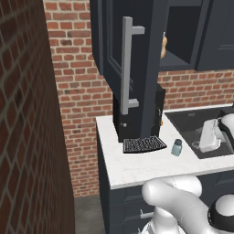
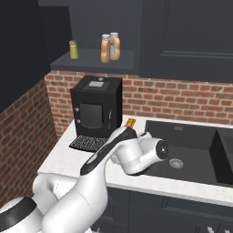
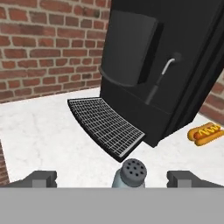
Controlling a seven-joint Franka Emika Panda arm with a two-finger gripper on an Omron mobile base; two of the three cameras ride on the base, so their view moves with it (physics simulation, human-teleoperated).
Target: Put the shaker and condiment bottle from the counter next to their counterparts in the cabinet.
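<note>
Red brick walls (image 1: 27,114) enclosed the corner; a black coffee machine (image 2: 96,111) stood beside a dark sink (image 2: 191,150).

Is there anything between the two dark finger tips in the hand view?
Yes, in the hand view the small grey-teal shaker with a perforated grey cap stands between the open gripper tips.

We see the shaker (image 1: 177,147) standing on the counter (image 1: 137,167), just right of the coffee machine's drip grate (image 1: 144,144). A hot dog (image 3: 204,133) lies beside the coffee machine (image 2: 95,107). The sink (image 2: 191,150) sits further right, bottles (image 2: 110,47) on the open cabinet's (image 1: 137,55) shelf above.
</note>
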